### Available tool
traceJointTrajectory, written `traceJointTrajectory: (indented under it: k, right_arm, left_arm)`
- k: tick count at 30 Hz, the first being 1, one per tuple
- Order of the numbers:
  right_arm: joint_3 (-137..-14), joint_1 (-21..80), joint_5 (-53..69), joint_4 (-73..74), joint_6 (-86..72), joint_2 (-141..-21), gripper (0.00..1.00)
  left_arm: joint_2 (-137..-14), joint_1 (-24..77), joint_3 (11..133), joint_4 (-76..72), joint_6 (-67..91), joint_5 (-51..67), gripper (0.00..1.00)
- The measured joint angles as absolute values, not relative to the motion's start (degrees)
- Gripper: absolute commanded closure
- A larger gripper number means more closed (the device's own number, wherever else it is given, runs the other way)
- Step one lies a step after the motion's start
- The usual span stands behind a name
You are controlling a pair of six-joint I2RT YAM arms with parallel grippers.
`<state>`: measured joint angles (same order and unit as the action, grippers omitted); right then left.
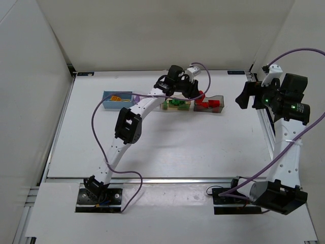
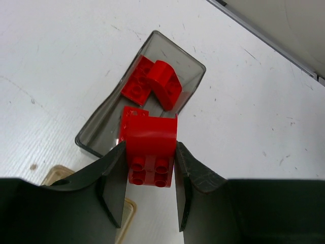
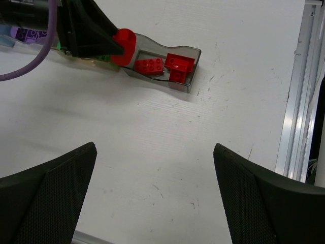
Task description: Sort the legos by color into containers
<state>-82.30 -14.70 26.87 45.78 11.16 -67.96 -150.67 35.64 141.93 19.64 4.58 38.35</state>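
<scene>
Four red legos show in all. One glossy round-backed piece (image 2: pixel 151 134), its four studs facing the wrist camera, is pinched by its sides in my left hand (image 2: pixel 151 152), the black jaws closed tight on it. It hangs over one end of the smoky grey box (image 2: pixel 96 129); whether it touches the box I cannot tell. Three more lie inside that box, a flat studded brick (image 2: pixel 136 86) and a curved one (image 2: pixel 165 84), touching each other, and another studded brick. My right hand (image 3: pixel 155 147) is spread fully wide and holds nothing, near the right edge of the white, lightly scuffed worktop (image 1: pixel 177 147). One yellow lego (image 1: pixel 116 98) sits in the opaque blue box (image 1: pixel 107 105), and several green legos (image 1: pixel 175 103) in the pale orange box (image 2: pixel 55 174).
</scene>
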Motion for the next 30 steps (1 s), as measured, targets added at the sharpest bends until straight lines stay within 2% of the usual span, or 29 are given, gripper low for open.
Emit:
traceJointTrajectory:
  k: [6,9,11,16,17,26,30]
  right_arm:
    - [-81.06,-15.05,26.96,47.27,11.11,-66.13,0.01]
    - [-80.71,-15.05,26.89,48.27,11.11,-65.32,0.01]
    - [-80.64,-15.05,26.68,48.71,11.14,-64.79,0.01]
    - [-79.92,-15.16,25.89,49.78,11.16,-63.57,0.01]
    - [-79.79,-15.16,25.85,49.74,11.14,-63.55,0.01]
    - [-78.48,-15.16,26.39,48.82,11.22,-63.86,0.01]
    - [-76.6,-15.16,31.2,47.05,12.51,-64.31,0.01]
  left_arm:
    - [-152.77,36.49,143.44,15.79,5.21,37.85,0.76]
    - [-153.95,36.88,144.84,13.89,5.45,37.85,0.66]
    - [-154.47,37.06,145.25,13.06,5.43,37.85,0.48]
    - [-155.37,37.32,145.21,12.19,5.48,36.62,0.18]
    - [-155.37,37.36,145.18,12.14,5.39,35.94,0.01]
    - [-154.8,36.71,145.56,13.89,4.58,29.76,0.01]
    - [-150.5,36.25,145.56,20.18,4.05,27.4,0.0]
